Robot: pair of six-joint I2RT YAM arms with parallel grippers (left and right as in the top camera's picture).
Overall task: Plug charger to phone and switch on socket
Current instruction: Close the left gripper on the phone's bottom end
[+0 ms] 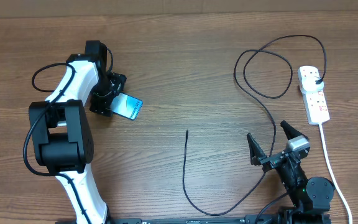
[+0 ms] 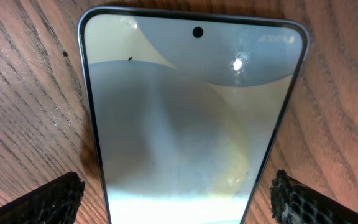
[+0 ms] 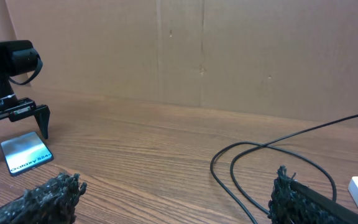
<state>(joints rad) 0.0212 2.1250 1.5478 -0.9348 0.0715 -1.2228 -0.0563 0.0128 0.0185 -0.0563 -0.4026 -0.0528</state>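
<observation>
well, i judge i'm on the first step: my left gripper (image 1: 113,96) stands wide open astride the phone (image 1: 130,107) on the table, my right gripper (image 1: 271,142) waits open and empty, and next i need the charger (image 1: 185,180) tip lying well apart mid-table.

Matt wood, glossy glass, dull black cable, smooth white plastic.
The table (image 1: 185,74) is showing matt, streaked wood grain; the phone (image 2: 185,112) is gleaming with glossy glass; the charger (image 1: 272,130) is looking matt black; the socket (image 1: 314,93) is showing smooth white plastic; the pads (image 2: 48,202) of the left gripper (image 2: 178,202) are looking rough and knurled.
</observation>
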